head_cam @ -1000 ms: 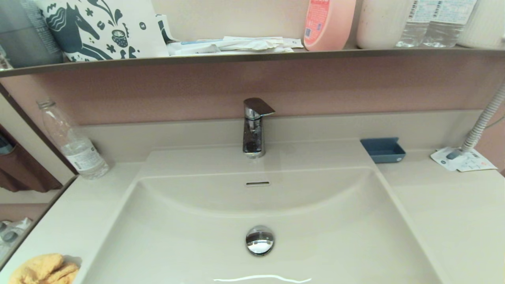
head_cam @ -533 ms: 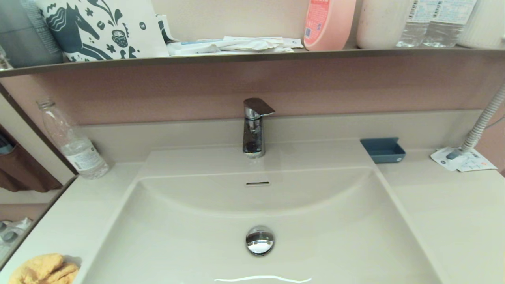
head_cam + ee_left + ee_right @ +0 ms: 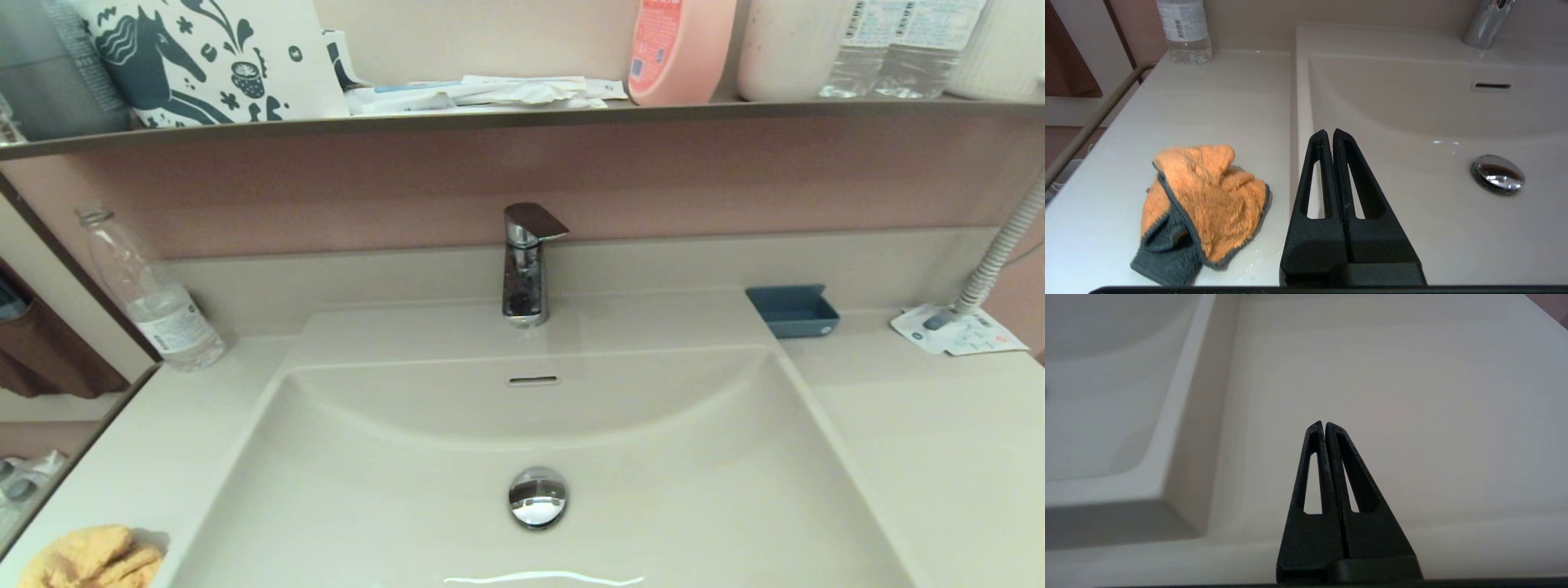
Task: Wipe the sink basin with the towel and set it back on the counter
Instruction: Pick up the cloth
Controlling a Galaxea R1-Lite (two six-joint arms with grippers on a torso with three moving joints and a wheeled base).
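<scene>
The towel [image 3: 1202, 204] is seen crumpled on the bench [image 3: 1208, 102] at the robot's left of the sink basin [image 3: 1412, 122], close to the bench's near edge and just beside the basin's left rim. In the head view it is caught only at the lower left corner [image 3: 90, 559], apart from the basin [image 3: 531, 425].

The left end effector [image 3: 1329, 132] is held above the basin's left rim with its fingers pressed together and nothing between them. The towel lies to its outer side, away from the drain plug [image 3: 1497, 178], near but not touching. The cloth is bunched into a lump with a dark-trimmed fold turned under, so no clear long axis can be given; its raised orange ridge is judged the likeliest place for a pinch.

The left arm is plainly the nearer one. A short sideways shift toward the towel, with the fingers opened first, is judged to be what the coming move calls for.

The right end effector [image 3: 1325, 424] is parked over the bench at the basin's right side, likewise closed and empty. Neither arm shows in the head view.

The basin is judged not yet wiped.
</scene>
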